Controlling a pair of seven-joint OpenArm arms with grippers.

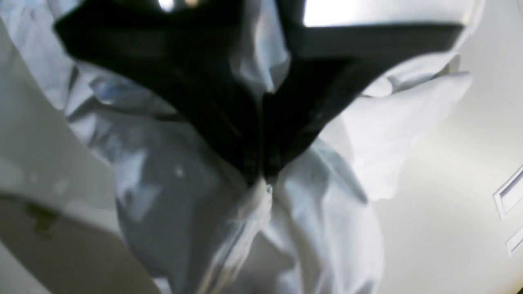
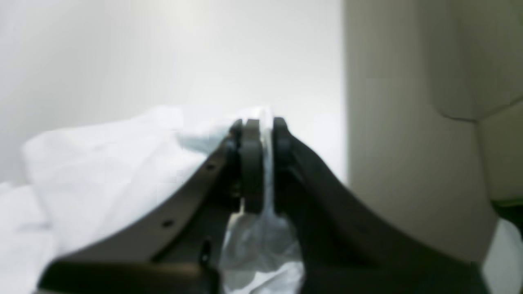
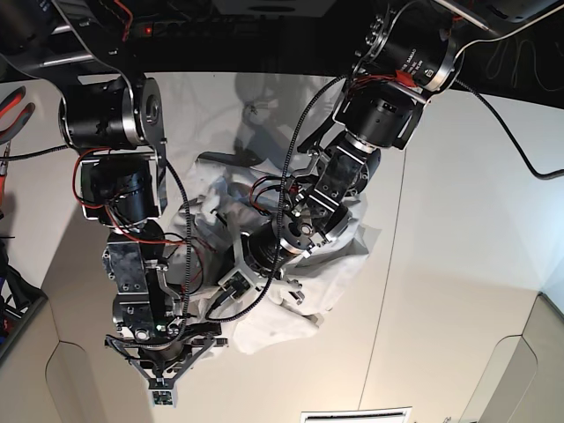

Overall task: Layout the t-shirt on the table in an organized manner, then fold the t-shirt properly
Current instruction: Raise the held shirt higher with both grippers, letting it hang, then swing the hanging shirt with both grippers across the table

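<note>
The white t-shirt [image 3: 339,264] lies bunched and wrinkled in the middle of the table [image 3: 458,220]. In the left wrist view my left gripper [image 1: 263,179] is shut, its black fingers pinching a fold of the t-shirt [image 1: 327,228], which hangs below them. In the base view this gripper [image 3: 236,289] sits over the shirt's left part. The right wrist view shows my right gripper [image 2: 261,122] shut on a thin strip of the t-shirt [image 2: 102,163], with cloth between the pads. In the base view the right gripper [image 3: 163,392] is near the front left; the cloth it holds is hidden there.
A thin dark seam [image 3: 388,264] crosses the table. Red-handled pliers [image 3: 11,110] lie at the left edge. A white slotted panel [image 3: 357,414] sits at the front edge. Both arms and their cables crowd the left and middle.
</note>
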